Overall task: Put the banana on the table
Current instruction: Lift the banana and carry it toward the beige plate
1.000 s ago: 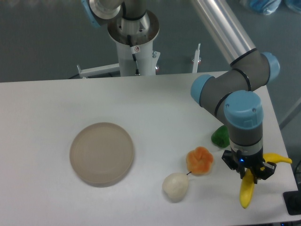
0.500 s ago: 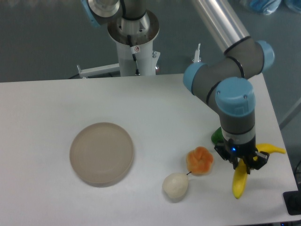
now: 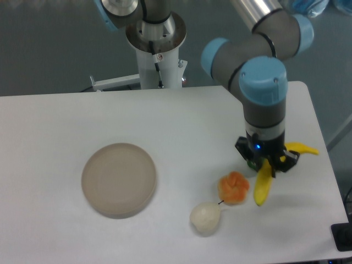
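Clearly mid-carry, the gripper (image 3: 266, 163) clenches the curved yellow toy banana (image 3: 264, 182) near the white tabletop's (image 3: 181, 124) right edge; lowering and releasing likely follow.

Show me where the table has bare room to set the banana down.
Bare: the white table left of and behind the beige plate, and the strip between the plate and the orange fruit. Crowded: under the tool holding the banana, beside the white fruit.

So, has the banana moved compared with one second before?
Yes. The banana, held in the gripper, has shifted left and a little toward the table's far edge. It now hangs close beside the orange fruit, which has stayed where it was.
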Controlling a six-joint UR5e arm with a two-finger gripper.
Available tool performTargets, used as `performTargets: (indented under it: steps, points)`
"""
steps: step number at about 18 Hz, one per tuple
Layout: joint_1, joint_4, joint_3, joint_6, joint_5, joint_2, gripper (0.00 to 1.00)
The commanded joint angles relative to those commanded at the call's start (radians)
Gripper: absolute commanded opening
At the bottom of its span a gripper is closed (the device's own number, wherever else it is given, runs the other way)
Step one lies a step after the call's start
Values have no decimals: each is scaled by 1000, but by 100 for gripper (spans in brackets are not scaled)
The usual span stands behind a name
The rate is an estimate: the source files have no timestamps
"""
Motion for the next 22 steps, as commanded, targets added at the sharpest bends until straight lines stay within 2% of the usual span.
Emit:
performTargets:
  steps: [3,7,10,14,18,19,22]
  points:
    - [11,-28,-80,2,-11,61,26]
    - [28,0,-244,46,-3,133,25]
    - [58,43,-345,191,-2,179,25]
    - [69,156,-509,307,-2,233,25]
    - [55,237,-592,250,-20,239,25]
    - [52,260,-595,191,-32,236,25]
    - [14,270,-595,-61,-132,220,25]
